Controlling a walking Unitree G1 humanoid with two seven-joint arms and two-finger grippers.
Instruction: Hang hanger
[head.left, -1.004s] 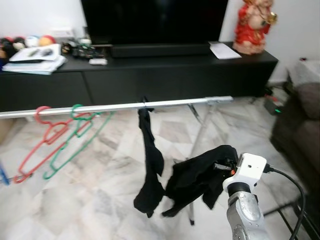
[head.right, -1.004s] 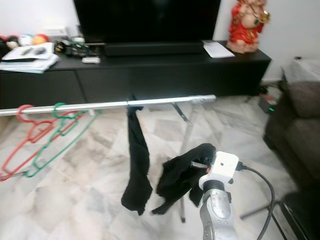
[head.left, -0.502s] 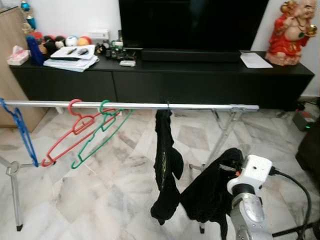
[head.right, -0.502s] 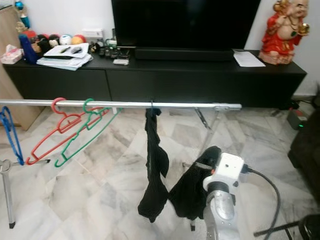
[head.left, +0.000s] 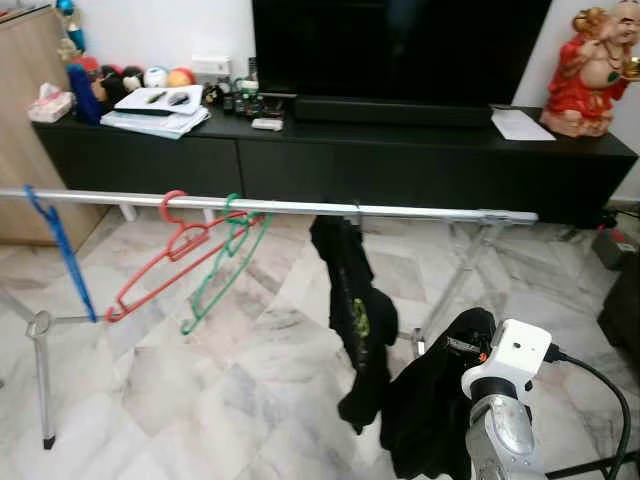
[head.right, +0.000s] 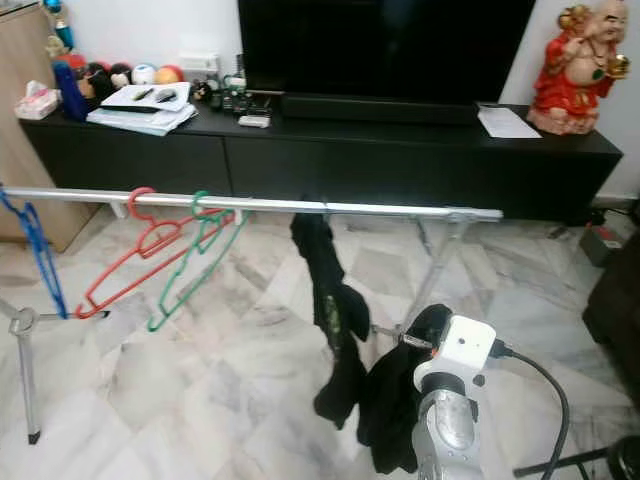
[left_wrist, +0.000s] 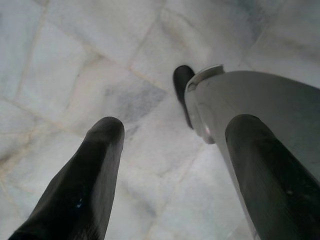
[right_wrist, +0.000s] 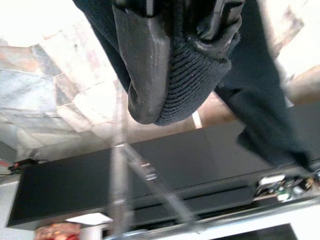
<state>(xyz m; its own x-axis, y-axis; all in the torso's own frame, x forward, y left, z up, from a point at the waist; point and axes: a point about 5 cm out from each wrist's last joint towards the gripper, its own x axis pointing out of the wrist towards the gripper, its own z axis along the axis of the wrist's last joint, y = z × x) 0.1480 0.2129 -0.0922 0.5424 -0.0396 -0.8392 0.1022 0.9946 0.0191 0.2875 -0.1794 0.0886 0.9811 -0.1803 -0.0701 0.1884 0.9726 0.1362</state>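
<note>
Gripping a black garment (head.left: 430, 410) in my right gripper (right_wrist: 172, 75), I hold it low, near the rail's right end. My left gripper (left_wrist: 170, 165) hangs over the marble floor (left_wrist: 75, 60), fingers apart. Beyond, another black garment (head.left: 352, 310) hangs mid-rail (head.left: 420, 211); red hanger (head.left: 160, 262), green hanger (head.left: 225, 262) and blue hanger (head.left: 58, 245) hang toward the left end.

A long black TV cabinet (head.left: 400, 160) stands against the white wall (head.left: 160, 30) on marble floor (head.left: 200, 390).
</note>
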